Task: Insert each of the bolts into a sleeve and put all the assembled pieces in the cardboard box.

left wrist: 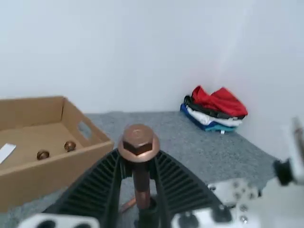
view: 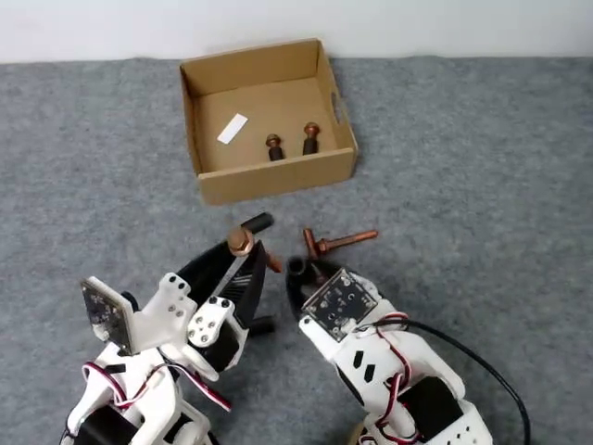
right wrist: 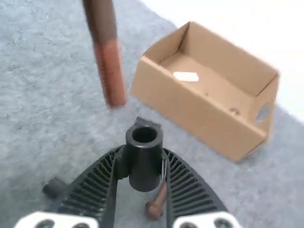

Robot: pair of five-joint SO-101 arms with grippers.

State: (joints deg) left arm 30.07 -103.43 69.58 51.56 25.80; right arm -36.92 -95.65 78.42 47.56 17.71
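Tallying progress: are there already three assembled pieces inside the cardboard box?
No, the cardboard box holds two: one assembled piece and another, plus a white slip.

Two assembled pieces point(view: 275, 146) in cardboard box point(view: 278, 182), loose bolt point(view: 341, 242) before it

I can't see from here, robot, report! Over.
Left gripper shut on bolt. Right gripper shut on sleeve, hole up. Bolt not yet in. Spare bolt lies by the right gripper.
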